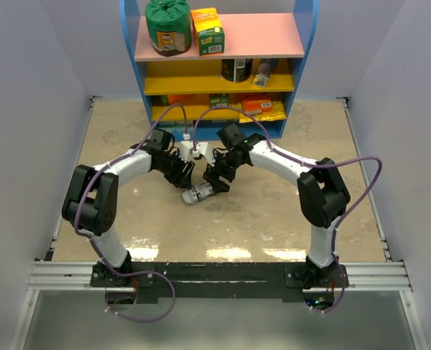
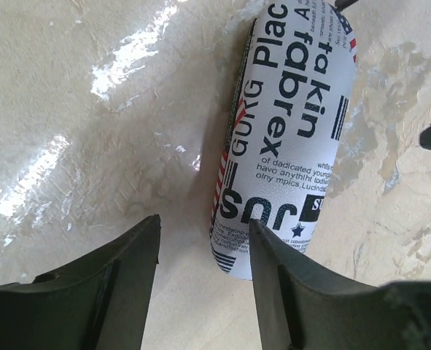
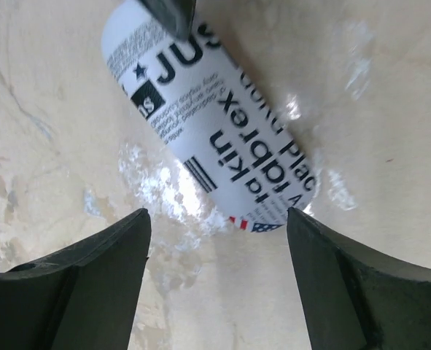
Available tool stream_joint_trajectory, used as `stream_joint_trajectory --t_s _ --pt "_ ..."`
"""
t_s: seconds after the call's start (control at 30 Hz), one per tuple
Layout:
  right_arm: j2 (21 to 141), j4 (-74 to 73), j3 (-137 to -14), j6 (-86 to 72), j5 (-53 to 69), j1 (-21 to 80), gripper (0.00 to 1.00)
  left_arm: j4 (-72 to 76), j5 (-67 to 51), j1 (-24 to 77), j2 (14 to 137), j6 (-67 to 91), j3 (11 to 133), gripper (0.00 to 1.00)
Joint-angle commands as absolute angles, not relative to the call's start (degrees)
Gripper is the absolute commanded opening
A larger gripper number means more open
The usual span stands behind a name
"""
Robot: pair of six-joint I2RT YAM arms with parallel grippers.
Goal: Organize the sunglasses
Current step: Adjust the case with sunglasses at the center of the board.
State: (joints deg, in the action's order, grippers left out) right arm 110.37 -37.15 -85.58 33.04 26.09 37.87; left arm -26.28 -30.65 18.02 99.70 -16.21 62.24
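Note:
The sunglasses are not in view. A grey-white pouch (image 1: 198, 194) with black lettering and flag print lies closed on the table between my two grippers. My left gripper (image 1: 185, 177) is open and empty just left of the pouch's one end; in the left wrist view the pouch (image 2: 288, 138) lies ahead of the open gripper (image 2: 204, 222), its near end beside the right finger. My right gripper (image 1: 216, 183) is open and empty at the other end; in the right wrist view the pouch (image 3: 208, 124) lies just beyond the open gripper (image 3: 217, 215).
A blue shelf unit (image 1: 138, 80) with a pink top and yellow shelves stands at the back, holding a green bag (image 1: 168, 28), a yellow-green carton (image 1: 208, 30) and other packets. White walls close in both sides. The left gripper's finger (image 3: 168, 14) shows in the right wrist view.

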Motion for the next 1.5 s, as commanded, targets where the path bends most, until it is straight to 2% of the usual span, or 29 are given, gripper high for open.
stream_joint_trajectory --t_s 0.0,0.23,0.43,0.8,0.97,1.47 --pt "109.95 -36.49 -82.18 32.71 24.89 37.88 0.77 -25.74 -31.73 19.15 100.46 -16.25 64.42 0.56" --pt "112.32 -33.40 -82.88 29.63 21.37 37.71 0.77 -27.24 -30.41 22.06 101.60 -17.84 64.34 0.57" --pt "111.36 -23.30 -82.18 23.21 16.17 36.30 0.81 -33.38 -40.95 24.51 102.22 -23.19 66.09 0.57" --pt "102.85 -20.74 -81.04 21.18 16.52 28.84 0.85 -37.18 -45.88 27.51 99.75 -28.47 65.56 0.57" --pt "99.67 -21.71 -80.07 21.53 19.68 25.14 0.85 -37.46 -45.27 29.35 99.58 -29.36 65.92 0.57" --pt "100.03 -24.78 -77.61 23.55 21.45 25.05 0.84 -32.70 -41.84 27.86 93.16 -26.55 64.42 0.57"
